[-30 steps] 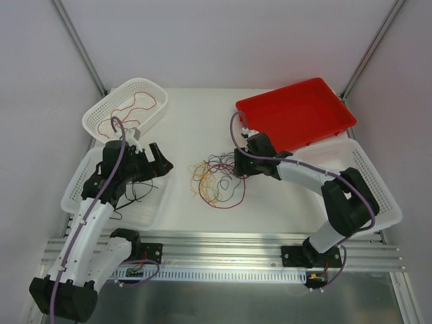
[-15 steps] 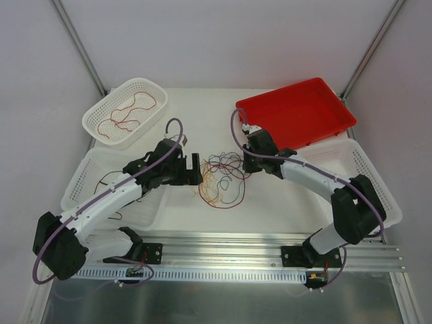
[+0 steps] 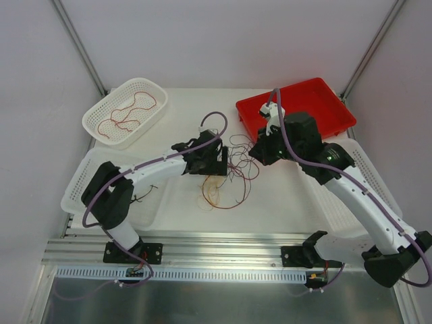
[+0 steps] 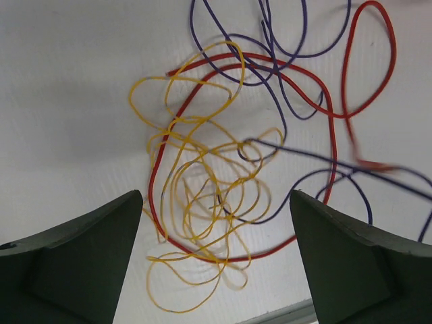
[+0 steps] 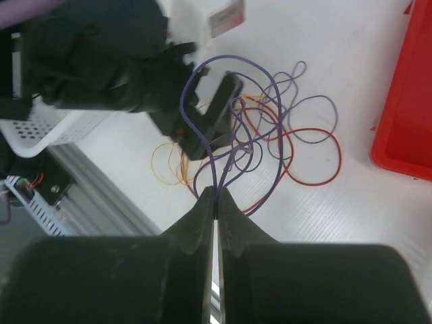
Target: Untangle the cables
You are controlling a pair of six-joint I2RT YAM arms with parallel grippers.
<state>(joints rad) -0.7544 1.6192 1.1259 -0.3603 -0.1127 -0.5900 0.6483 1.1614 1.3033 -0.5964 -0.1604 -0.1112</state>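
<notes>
The cables lie as a loose tangle of red, yellow and dark purple wires mid-table. In the left wrist view the yellow knot sits inside a red loop, with purple strands behind. My left gripper hovers just above this tangle, open wide, with nothing between its fingers. It shows from above at the clump's left edge. My right gripper is shut on purple strands that hang in slack loops over the pile. In the top view it is raised at the clump's right.
A white basket at the back left holds a red wire. A red tray stands at the back right. Low white baskets flank the work area at left and right; the left one holds a black wire. A metal rail runs along the front.
My left arm swung from the left basket to the clump, staying open. My right gripper shut on the purple strands and lifted them up and back.
</notes>
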